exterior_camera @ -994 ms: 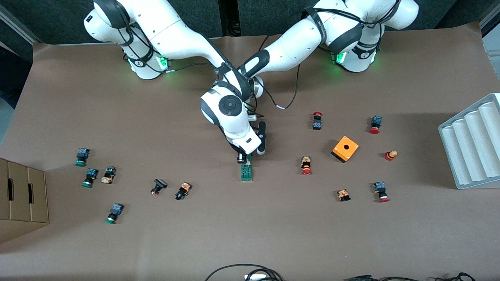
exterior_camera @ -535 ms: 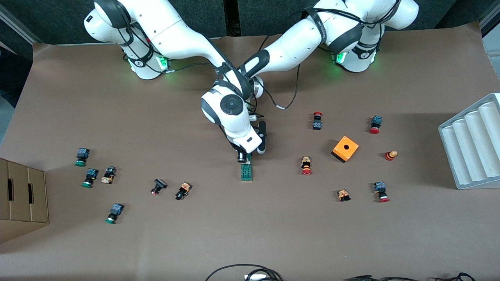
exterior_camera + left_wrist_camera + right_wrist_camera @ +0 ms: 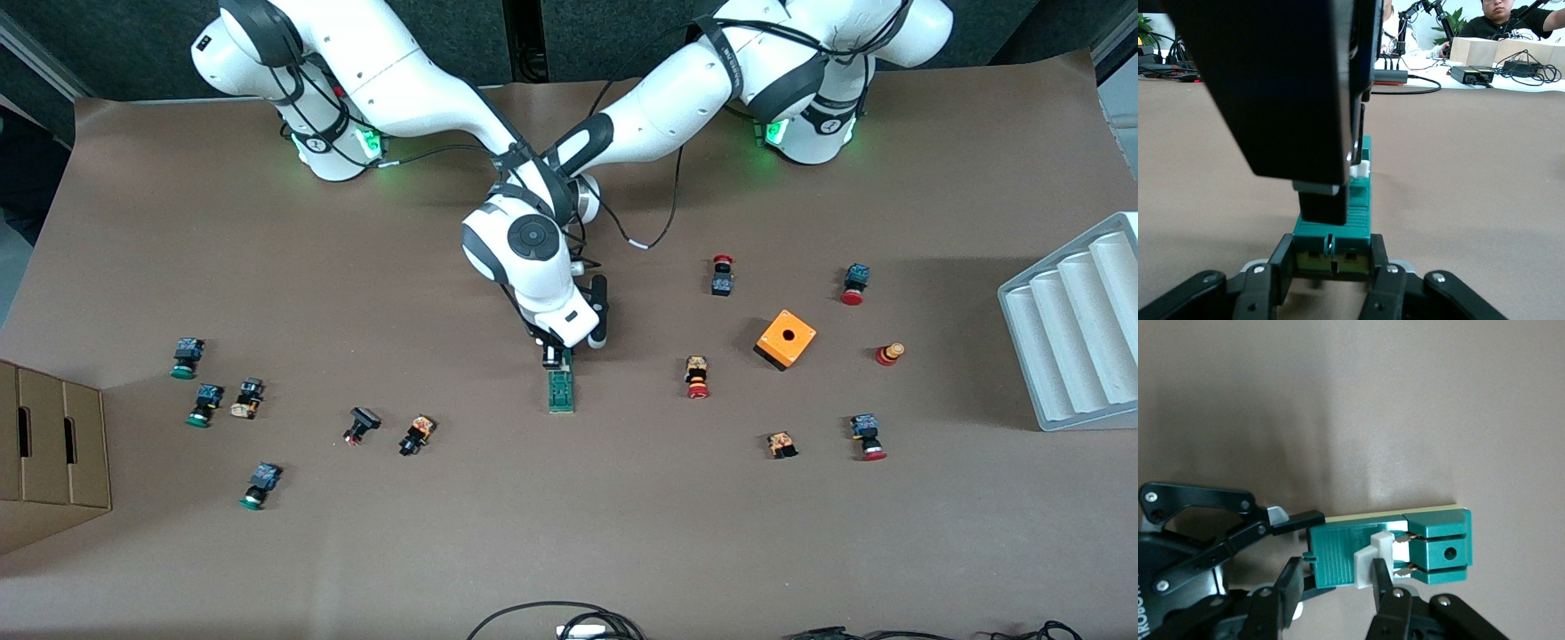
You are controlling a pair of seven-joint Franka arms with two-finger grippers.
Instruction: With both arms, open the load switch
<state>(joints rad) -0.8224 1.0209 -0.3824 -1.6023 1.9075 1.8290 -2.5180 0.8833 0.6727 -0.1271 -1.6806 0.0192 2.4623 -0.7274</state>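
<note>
Desk [image 3: 569, 533] under brown paper carries everything, with the load switch [image 3: 560, 391] lying flat near its middle as the landmark. Both arms meet over the switch's end farther from the front camera. The left gripper [image 3: 1331, 270] has its fingers [image 3: 1281, 267] pinching that end of the green body. The right gripper [image 3: 1335, 577] is right above the switch, its fingers [image 3: 1383, 577] closing on the white sliding piece [image 3: 1375, 550]. An orange cube [image 3: 786, 339] with a hole sits well apart from the switch, toward the left arm's end.
</note>
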